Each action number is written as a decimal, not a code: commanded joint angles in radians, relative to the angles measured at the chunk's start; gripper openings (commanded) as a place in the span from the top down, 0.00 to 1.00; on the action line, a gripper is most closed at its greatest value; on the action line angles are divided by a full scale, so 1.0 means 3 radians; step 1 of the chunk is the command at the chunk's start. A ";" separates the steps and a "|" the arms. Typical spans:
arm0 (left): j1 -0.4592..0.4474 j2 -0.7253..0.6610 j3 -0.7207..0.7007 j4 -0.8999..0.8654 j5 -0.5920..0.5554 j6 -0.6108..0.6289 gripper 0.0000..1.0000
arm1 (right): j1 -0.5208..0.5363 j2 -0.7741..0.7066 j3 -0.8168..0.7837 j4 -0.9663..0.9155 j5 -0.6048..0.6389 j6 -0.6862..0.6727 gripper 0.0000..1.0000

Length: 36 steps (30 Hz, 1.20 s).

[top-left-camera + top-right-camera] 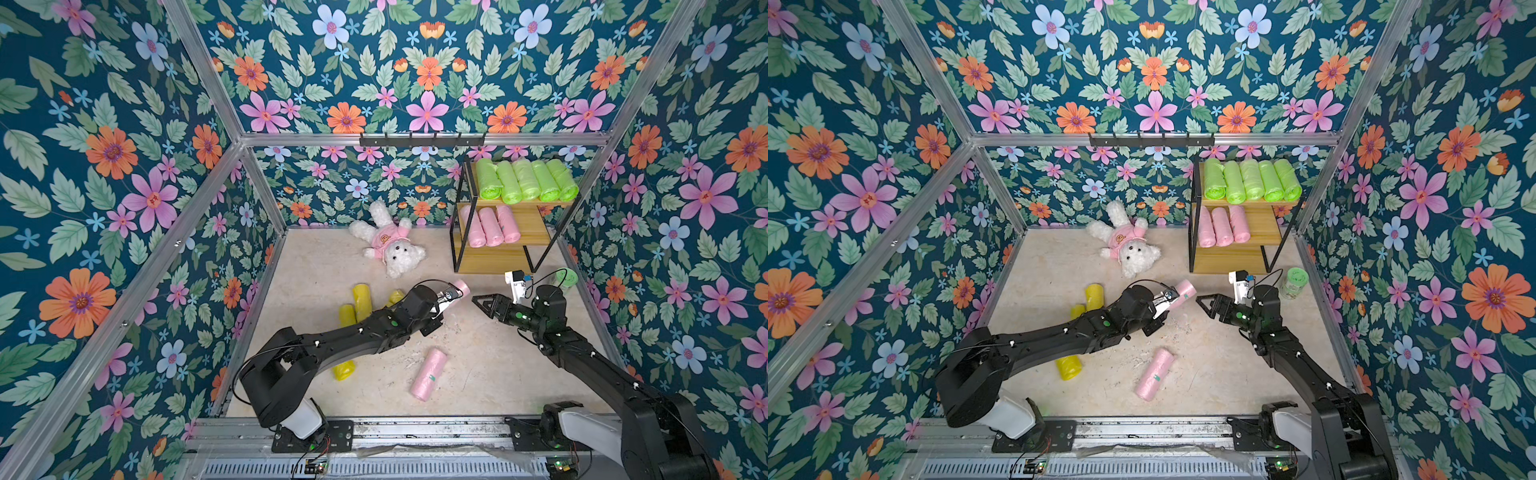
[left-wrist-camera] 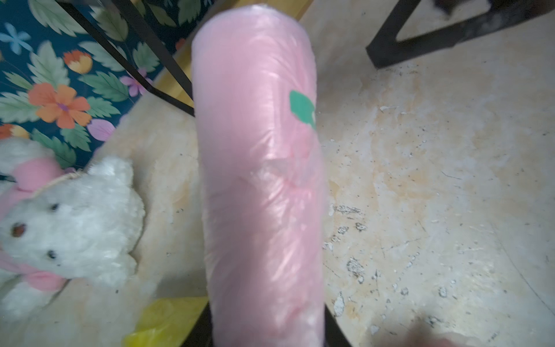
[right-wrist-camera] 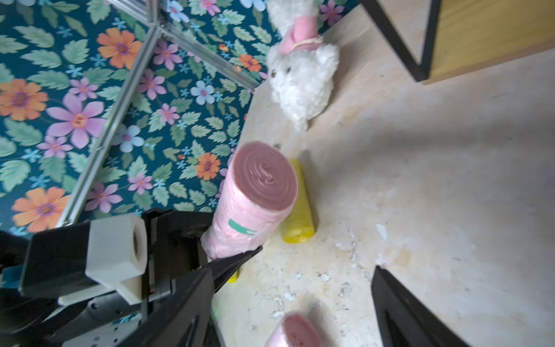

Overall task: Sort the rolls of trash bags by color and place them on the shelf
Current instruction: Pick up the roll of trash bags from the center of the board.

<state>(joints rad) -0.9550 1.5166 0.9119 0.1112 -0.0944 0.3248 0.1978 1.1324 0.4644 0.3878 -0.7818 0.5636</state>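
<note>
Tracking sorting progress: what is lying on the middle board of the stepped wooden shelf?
Three pale pink plastic rolls lie side by side on the middle board. Its rear, beneath the top board, is covered.

White teddy bear [image 1: 392, 243] in pink top, pale-green lidded jar [image 1: 1295, 283], black hook rail [image 1: 422, 141]

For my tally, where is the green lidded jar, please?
In a top view, the pale green lidded jar stands far right, close beside the wooden shelf.
</note>
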 commanded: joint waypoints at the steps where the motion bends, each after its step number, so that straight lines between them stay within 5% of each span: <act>1: 0.0003 -0.0193 -0.0167 0.0571 0.0032 0.0471 0.70 | 0.0032 0.0014 -0.0018 0.0537 -0.0453 0.0303 0.09; 16: -0.0002 -0.0586 -0.0527 0.0867 0.0225 0.1615 0.70 | 0.0314 0.0248 0.0186 0.0855 -0.0754 0.0430 0.11; 28: -0.0002 -0.0591 -0.0535 0.0826 0.0213 0.1861 0.68 | 0.0433 0.0405 0.0317 0.0642 -0.0763 0.0209 0.58; 32: -0.0002 -0.0586 -0.0547 0.0858 0.0161 0.1807 0.59 | 0.0433 0.0359 0.0323 0.0583 -0.0642 0.0207 0.63; 36: 0.0000 -0.0639 -0.0605 0.1095 0.0114 0.1496 0.37 | 0.0334 0.0247 0.0315 0.0487 -0.0468 0.0225 0.65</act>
<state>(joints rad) -0.9565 1.3403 0.7357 0.3504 -0.0494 0.8436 0.3153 1.2266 0.5560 0.5400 -0.9844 0.6361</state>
